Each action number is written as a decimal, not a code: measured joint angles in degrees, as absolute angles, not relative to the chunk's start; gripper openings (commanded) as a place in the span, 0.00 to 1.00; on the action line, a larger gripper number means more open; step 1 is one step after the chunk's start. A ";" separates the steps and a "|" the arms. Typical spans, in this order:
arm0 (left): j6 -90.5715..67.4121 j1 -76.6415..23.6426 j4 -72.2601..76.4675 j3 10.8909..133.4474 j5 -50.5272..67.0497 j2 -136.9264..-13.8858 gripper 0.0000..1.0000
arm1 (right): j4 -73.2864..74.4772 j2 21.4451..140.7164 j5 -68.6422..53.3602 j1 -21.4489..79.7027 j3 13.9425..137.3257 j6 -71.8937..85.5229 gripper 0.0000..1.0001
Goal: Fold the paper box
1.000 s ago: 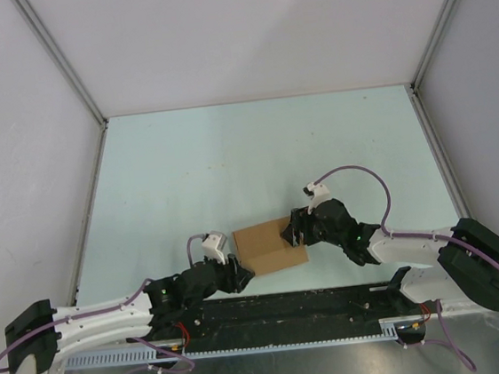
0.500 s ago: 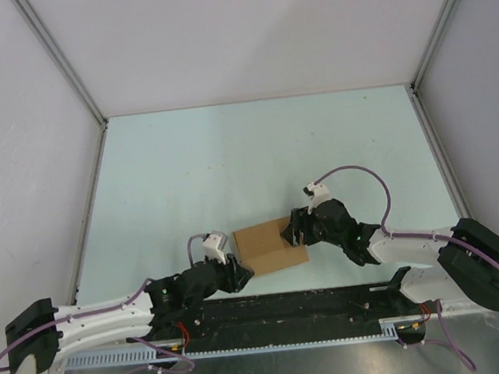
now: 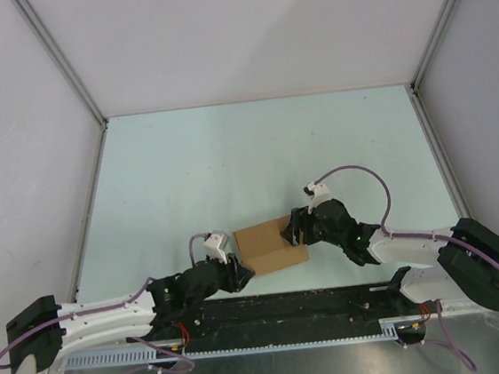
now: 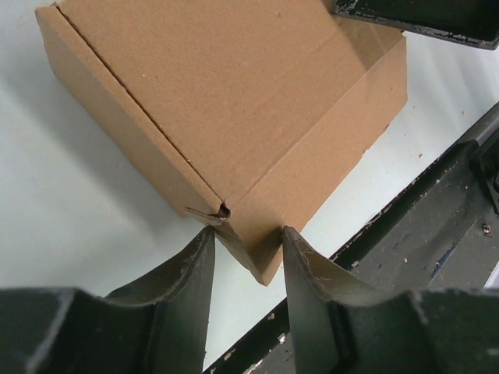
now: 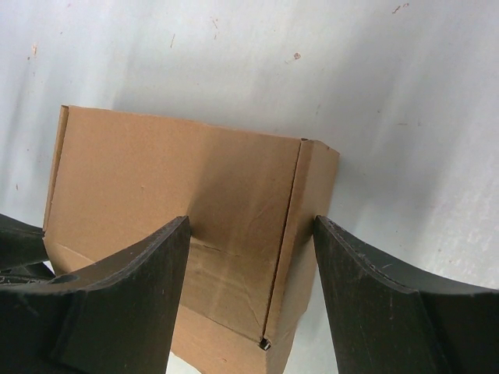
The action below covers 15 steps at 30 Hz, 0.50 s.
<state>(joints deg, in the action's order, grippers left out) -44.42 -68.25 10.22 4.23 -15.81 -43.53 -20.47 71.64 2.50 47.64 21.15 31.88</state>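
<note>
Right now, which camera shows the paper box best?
Left wrist: the paper box fills much of the frame, creases and frayed corner sharp. Right wrist shows it shadowed, partly hidden; the top view shows it small.

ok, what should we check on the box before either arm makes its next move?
1. The paper box is closed, lid flat: ok.
2. The near corner seam gapes, with a small tab sticking out: not ok.
3. The left gripper straddles that corner: ok.
4. Left pinch is firm: cannot tell.
5. The right gripper is open above the box's right end: ok.
6. The box rests on the table: ok.
</note>
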 measured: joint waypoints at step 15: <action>-44.45 -68.25 10.22 4.23 -15.79 -42.83 0.34 | -20.49 71.68 2.61 47.68 21.15 31.88 0.69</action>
